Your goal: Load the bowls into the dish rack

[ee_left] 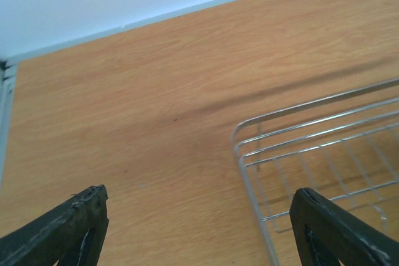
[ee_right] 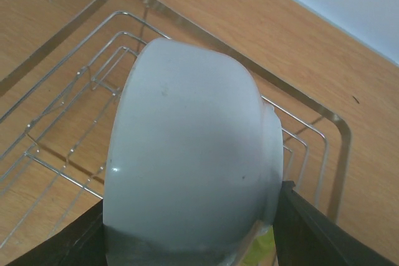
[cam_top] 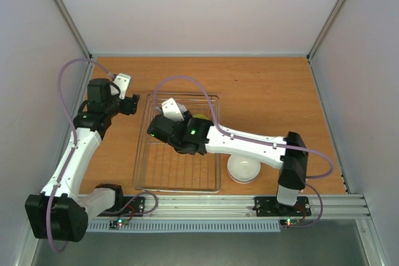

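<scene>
The silver wire dish rack (cam_top: pixel 168 167) lies left of the middle of the table. My right gripper (cam_top: pixel 168 118) reaches over its far left part and is shut on a pale grey-white bowl (ee_right: pixel 187 160), which is tipped on edge between the fingers (ee_right: pixel 312 232). A yellow-green bowl (cam_top: pixel 201 118) sits in the rack just behind that wrist; a sliver of yellow-green bowl (ee_right: pixel 262 250) shows under the held bowl. A white bowl (cam_top: pixel 244 168) rests on the table right of the rack. My left gripper (ee_left: pixel 199 228) hangs open and empty beside the rack's far left corner (ee_left: pixel 249 154).
The right arm (cam_top: pixel 249 144) stretches across the rack's right side and over the white bowl. White walls (cam_top: pixel 187 4) enclose the table on three sides. Bare wood (ee_left: pixel 124 104) lies under the left gripper (cam_top: pixel 129 103).
</scene>
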`<state>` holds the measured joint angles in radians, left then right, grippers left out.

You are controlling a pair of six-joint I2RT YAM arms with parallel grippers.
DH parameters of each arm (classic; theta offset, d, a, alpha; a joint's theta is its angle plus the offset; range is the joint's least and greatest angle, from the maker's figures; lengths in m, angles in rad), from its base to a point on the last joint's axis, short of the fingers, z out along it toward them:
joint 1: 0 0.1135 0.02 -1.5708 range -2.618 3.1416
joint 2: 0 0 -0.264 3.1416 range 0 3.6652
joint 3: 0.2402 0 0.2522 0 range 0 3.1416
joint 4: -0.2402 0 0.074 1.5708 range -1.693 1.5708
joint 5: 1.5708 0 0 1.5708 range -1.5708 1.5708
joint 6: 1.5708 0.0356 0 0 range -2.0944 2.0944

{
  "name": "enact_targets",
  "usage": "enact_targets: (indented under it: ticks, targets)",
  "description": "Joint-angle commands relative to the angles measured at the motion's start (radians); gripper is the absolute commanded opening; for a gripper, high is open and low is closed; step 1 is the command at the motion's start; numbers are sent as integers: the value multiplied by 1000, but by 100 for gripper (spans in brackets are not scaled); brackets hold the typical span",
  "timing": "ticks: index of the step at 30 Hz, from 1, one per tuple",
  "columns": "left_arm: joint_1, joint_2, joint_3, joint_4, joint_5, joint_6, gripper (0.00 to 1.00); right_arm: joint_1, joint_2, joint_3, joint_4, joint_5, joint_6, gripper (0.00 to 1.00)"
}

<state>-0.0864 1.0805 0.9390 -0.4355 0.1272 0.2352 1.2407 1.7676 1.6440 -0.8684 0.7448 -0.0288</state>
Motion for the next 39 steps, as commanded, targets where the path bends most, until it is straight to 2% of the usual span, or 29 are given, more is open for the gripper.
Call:
enact_targets:
  ticks: [1, 7, 14, 28, 36, 39]
  targets:
    - [65, -26, -18, 96, 13, -51, 80, 3, 89, 107, 3, 0, -39, 1]
    - [74, -34, -39, 97, 52, -66, 80, 3, 230, 251, -105, 100, 0, 1]
    - [74, -44, -54, 107, 69, -69, 80, 4, 366, 388, -277, 222, 121, 1]
    - [74, -19, -54, 101, 103, -72, 80, 12, 461, 417, -331, 184, 196, 1]
    - [74, -19, -57, 101, 104, -72, 80, 41, 568, 540, -384, 168, 200, 2]
    - [74, -20, -57, 100, 109, -71, 80, 46, 612, 582, -409, 151, 204, 5]
